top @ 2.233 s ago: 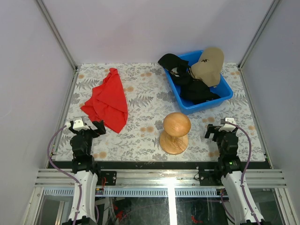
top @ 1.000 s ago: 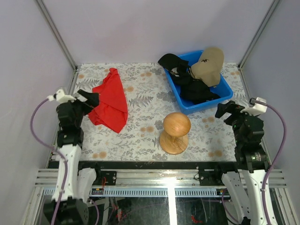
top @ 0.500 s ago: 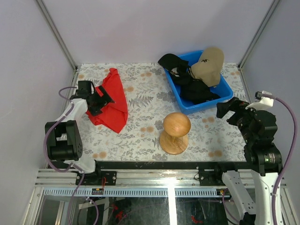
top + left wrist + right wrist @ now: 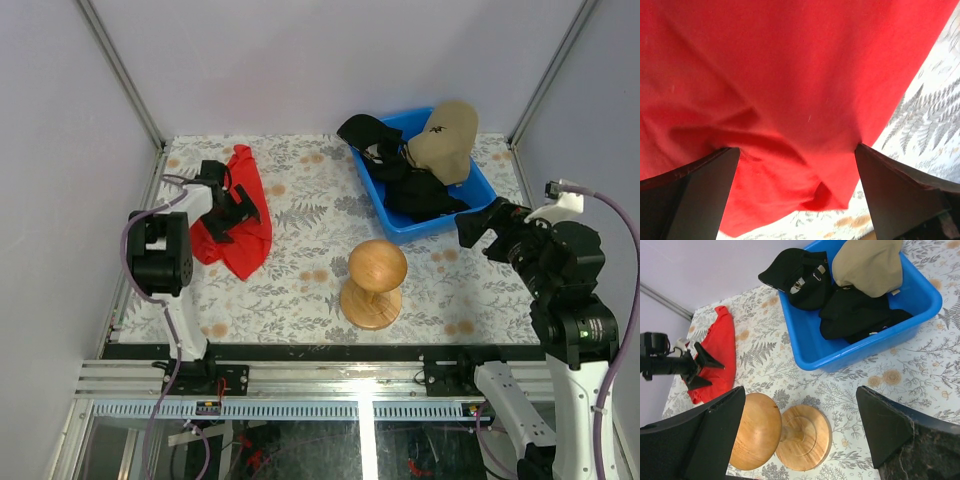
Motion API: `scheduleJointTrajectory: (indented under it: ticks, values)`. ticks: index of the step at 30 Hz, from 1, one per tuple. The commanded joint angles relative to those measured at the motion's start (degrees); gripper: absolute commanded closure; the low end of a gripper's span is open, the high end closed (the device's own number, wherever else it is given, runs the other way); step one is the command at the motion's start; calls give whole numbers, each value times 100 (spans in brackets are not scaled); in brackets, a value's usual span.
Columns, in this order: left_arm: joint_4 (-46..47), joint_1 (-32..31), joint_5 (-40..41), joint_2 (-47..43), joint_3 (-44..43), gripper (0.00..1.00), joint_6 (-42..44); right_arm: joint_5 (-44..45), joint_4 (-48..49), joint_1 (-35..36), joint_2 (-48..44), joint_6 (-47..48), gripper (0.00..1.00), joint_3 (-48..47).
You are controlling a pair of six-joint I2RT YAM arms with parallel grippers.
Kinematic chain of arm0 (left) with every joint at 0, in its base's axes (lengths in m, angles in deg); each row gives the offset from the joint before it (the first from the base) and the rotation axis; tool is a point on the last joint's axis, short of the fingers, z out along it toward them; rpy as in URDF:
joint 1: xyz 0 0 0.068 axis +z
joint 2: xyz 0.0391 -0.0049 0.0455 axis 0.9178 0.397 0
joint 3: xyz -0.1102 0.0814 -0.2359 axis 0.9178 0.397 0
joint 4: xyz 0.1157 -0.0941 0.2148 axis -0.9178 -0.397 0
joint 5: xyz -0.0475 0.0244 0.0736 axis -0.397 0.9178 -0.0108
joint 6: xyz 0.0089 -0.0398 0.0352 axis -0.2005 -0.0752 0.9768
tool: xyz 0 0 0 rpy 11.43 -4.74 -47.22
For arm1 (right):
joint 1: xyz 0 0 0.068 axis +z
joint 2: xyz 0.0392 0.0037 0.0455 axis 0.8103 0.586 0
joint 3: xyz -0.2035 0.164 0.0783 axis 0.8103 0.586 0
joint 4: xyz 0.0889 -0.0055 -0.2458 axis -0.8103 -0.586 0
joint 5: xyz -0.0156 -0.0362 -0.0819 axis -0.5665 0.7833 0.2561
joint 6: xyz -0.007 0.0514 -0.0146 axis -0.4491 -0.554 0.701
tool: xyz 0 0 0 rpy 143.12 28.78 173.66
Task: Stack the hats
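Nearest the near edge, a little right of centre, the wooden stand is upright and its rounded top is bare. The right hand hangs above the right edge with its fingers spread wide and nothing between them. Its wrist view looks down on the stand and the bin. By the left edge, the left hand is also spread open, low over the red cloth. In its wrist view the cloth fills the gap between the fingers, and neither finger can be seen pinching it.

At the far right corner lies the blue bin, which holds every hat in view.

- **Progress:** No hat has been lifted out and no stack has been started. By this reading the whole task remains.
- **Black hats:** These lie crumpled in the near half of the bin, and their axes cannot be told.
- **Another black hat:** It droops over the bin's far left corner, with a metal clasp showing.
- **Tan hat:** It rests crown up against the bin's far right rim, above the black ones. Its long axis runs near to far, slanting slightly. The dark emblem sits toward its far end, so its front probably faces the far edge.
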Motion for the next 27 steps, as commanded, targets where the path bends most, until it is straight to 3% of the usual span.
scheduleJointTrajectory:
  ticks: [1, 9, 13, 21, 24, 27]
  values:
    - [-185, 45, 755, 926, -1198, 0, 388, -428, 117, 51, 291, 1, 1, -80]
    - [-1402, 310, 1140, 3006, -4858, 0, 1207, -808, 16, 52, 960, 285, 1, 186]
    - [-1362, 362, 991, 3236, -5706, 0, 1243, -888, -151, 55, 1141, 215, 1, 426]
    - [-273, 34, 266, 1400, -3993, 0, 1124, -963, -313, 52, 1060, -210, 1, 1162]
    - [51, -180, 257, 580, -3406, 0, 899, -773, -813, 50, 1036, -407, 1, 1295]
    - [1127, -341, 209, -562, -2140, 0, 449, -635, -1440, 53, 1196, -465, 6, 1434]
